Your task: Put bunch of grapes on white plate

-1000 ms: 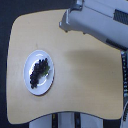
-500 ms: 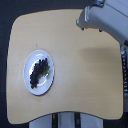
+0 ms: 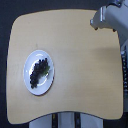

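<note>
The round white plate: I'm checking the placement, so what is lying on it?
A dark purple bunch of grapes lies on the round glossy white plate, within its rim. The plate surface beneath the bunch is covered and cannot be seen.

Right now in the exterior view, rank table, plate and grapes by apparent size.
1. Table, fills most of the view.
2. Plate, a small part of the tabletop.
3. Grapes, lying on the plate, shorter than its width.
</note>
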`<move>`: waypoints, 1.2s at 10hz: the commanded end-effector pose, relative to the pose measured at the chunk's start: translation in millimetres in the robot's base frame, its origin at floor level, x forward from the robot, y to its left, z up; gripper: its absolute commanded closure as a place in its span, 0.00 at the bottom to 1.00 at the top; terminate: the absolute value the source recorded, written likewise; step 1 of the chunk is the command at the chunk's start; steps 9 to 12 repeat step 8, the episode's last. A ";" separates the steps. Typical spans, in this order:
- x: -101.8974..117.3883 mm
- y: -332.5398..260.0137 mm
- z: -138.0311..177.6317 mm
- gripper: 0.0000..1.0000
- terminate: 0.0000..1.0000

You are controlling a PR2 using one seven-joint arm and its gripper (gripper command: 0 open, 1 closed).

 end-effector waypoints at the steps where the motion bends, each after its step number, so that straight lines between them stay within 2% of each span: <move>1: -2.7 -41.5 9.4 0.00 0.00; 7: -7.5 -66.0 12.7 0.00 0.00; 8: -4.1 -69.6 10.5 0.00 1.00; 12: -4.1 -69.6 10.5 0.00 1.00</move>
